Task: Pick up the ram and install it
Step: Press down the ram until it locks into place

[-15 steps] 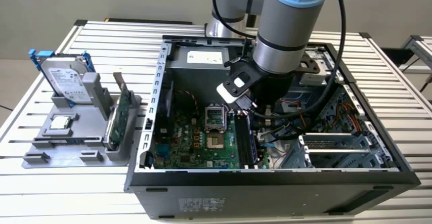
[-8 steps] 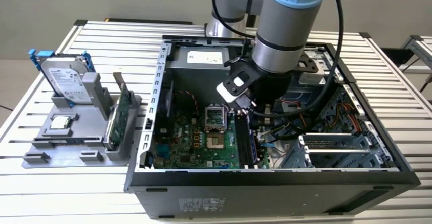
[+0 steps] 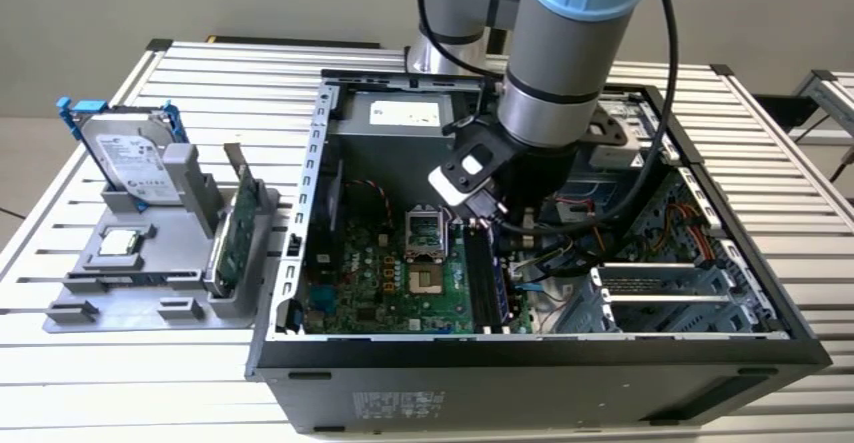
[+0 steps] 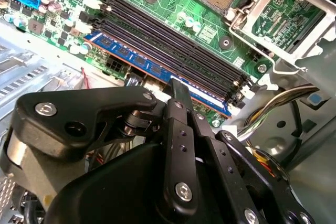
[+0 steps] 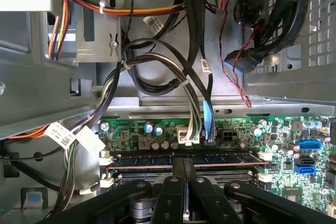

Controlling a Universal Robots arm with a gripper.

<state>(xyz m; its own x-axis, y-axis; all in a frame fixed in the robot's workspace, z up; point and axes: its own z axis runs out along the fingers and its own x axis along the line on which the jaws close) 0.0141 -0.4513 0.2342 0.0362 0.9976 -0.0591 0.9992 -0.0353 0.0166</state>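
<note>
The motherboard (image 4: pixel 173 3) is bright green, dotted with silver solder points. On it, the ram (image 4: pixel 152 69) is a blue strip with dark chips beside black slots (image 4: pixel 173 45). Just above the ram, the gripper (image 4: pixel 181 95) is matte black with silver screws. Beyond the motherboard, cables (image 5: pixel 131 9) run orange, yellow, black and red against grey metal.

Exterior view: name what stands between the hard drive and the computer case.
In the exterior view, a green circuit card stands on edge in the grey holder, between the hard drive and the computer case.
</note>
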